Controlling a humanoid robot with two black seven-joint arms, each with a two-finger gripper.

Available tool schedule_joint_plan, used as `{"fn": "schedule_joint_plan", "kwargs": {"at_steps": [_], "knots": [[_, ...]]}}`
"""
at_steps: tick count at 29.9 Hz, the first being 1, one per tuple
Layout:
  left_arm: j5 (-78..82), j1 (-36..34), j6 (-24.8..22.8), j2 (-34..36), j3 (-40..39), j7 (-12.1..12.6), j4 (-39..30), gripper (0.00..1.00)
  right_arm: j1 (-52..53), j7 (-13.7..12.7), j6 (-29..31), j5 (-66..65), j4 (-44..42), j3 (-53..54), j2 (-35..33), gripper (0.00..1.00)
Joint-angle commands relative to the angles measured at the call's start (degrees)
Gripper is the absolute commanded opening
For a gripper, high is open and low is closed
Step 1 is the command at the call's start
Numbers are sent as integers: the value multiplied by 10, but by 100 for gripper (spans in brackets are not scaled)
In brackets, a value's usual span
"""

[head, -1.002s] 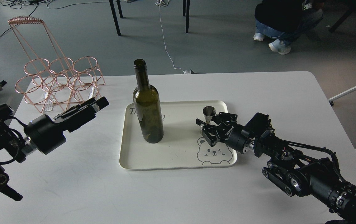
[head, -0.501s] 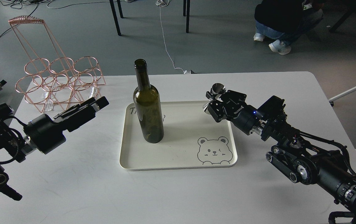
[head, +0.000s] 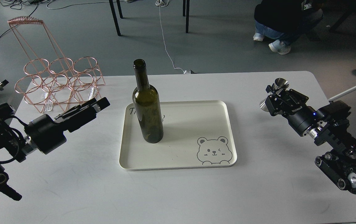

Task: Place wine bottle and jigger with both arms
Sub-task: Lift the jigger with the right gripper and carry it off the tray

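On white table near edge, nothing but bare top. Mid-table: cream bear-print tray, wine bottle upright on its left half. Left gripper hovers left of tray, apart from bottle; jaw state cannot tell. Right gripper right of tray, above table, fingers clamped on tilted jigger. Far left: copper wire bottle rack.
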Motion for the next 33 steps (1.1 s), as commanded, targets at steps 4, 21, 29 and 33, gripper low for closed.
{"fn": "schedule_joint_plan", "kwargs": {"at_steps": [4,21,29,33], "knots": [[0,0,0,0,0,0,0,98,-27,0,0,1,-5,1,-13,26],[0,0,0,-4,0,0,0,98,-36,0,0,2,-38,-2,-12,31],[0,0,-1,-4,0,0,0,98,-46,0,0,15,-41,-5,-12,33],[0,0,-1,-4,1,0,0,98,-49,0,0,16,-41,-5,-13,47]]}}
